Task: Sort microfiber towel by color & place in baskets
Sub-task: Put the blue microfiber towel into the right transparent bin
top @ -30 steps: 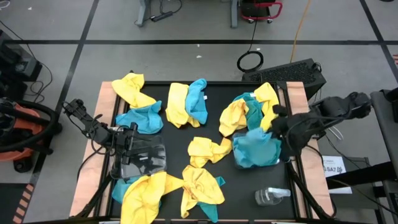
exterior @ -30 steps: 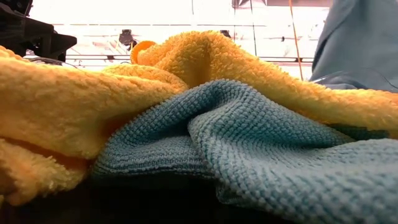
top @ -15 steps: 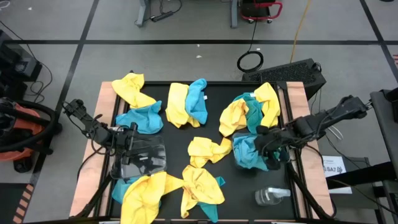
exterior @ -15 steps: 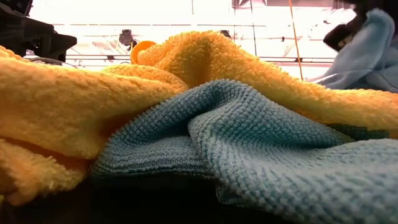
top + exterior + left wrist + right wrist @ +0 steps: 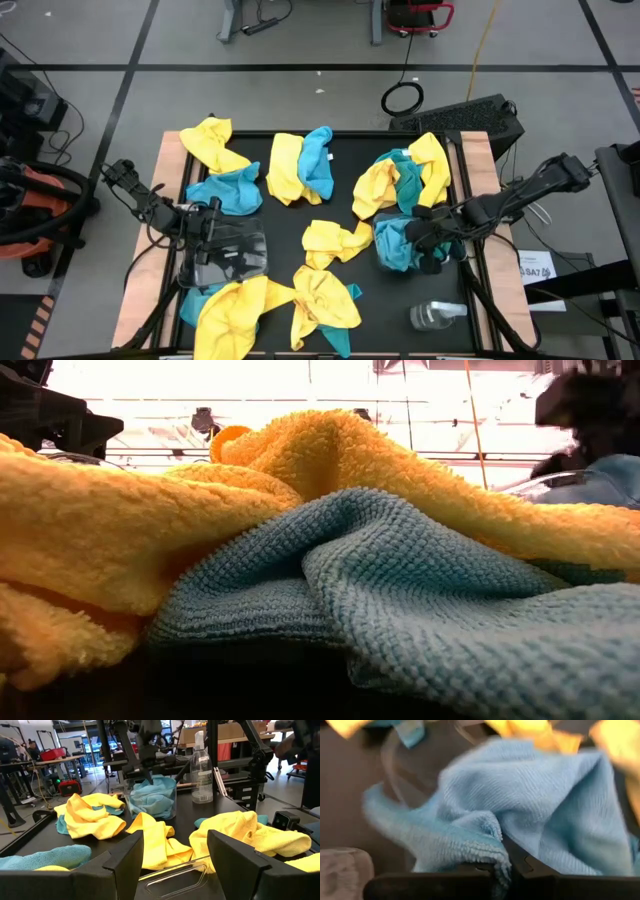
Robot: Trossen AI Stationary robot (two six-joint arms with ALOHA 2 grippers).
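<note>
My right gripper (image 5: 425, 238) is shut on a turquoise microfiber towel (image 5: 540, 805) and hangs low over the right clear basket (image 5: 381, 256), which holds blue cloth. The left wrist view shows that basket (image 5: 172, 805) in the distance, with the right gripper (image 5: 145, 755) above it. My left gripper (image 5: 175, 855) stands open and level at the table's left. It is over the near rim of the other basket (image 5: 235, 262), which has nothing in it. Whether it touches that rim I cannot tell. Loose yellow and blue towels lie around the table. My right gripper pinches a bunched fold of the blue towel beside its fuzzy hemmed edge (image 5: 487, 854) between its two fingers. The fingers slant down, coming from the table's right side. The rest of the towel spreads slack below them, down in the basket (image 5: 395, 775).
Yellow towels (image 5: 215, 145) (image 5: 335, 240) (image 5: 270, 305), a blue one (image 5: 225, 190), a yellow and blue pair (image 5: 300, 165) and a mixed heap (image 5: 405, 175) lie on the black mat. A clear bottle (image 5: 435, 315) stands near the front right. A yellow and a blue towel (image 5: 330, 580) fill the low view.
My right gripper has come down toward the right basket with the blue towel, tipping more steeply downward. The towel, which hung spread out high over the basket, now sits bunched down inside it.
</note>
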